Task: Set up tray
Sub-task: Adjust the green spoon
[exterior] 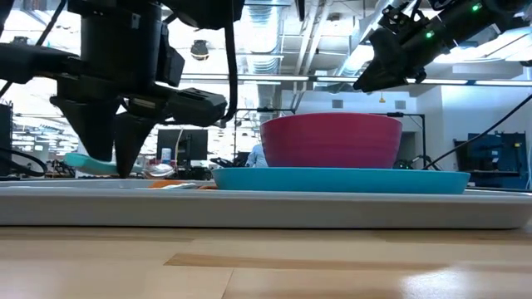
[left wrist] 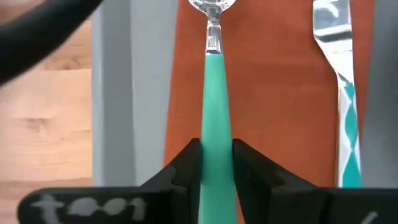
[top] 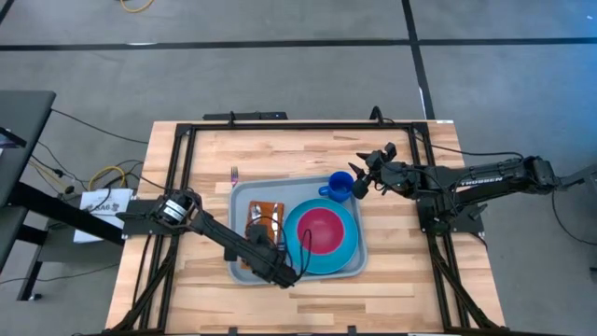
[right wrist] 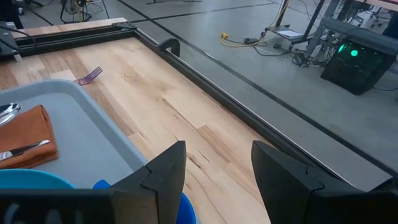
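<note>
It was a robotics lab. Cables (top: 93,177) trailed over grey concrete floor (top: 280,75). Monitors (exterior: 184,145) stood behind the counter (top: 308,145).

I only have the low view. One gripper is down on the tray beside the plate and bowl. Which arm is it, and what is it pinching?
Observer: It is the left gripper, shut on the teal handle of a spoon.
Operator: Is the spoon on bare tray?
Observer: No, it lies on the orange napkin, next to a second teal-handled utensil.
Operator: And the arm up high on my right?
Observer: That is the right gripper, open, beside the blue cup at the far corner of the tray.
Operator: Anything left off the tray?
Observer: A purple fork lies on the wood by the far left corner.
</note>
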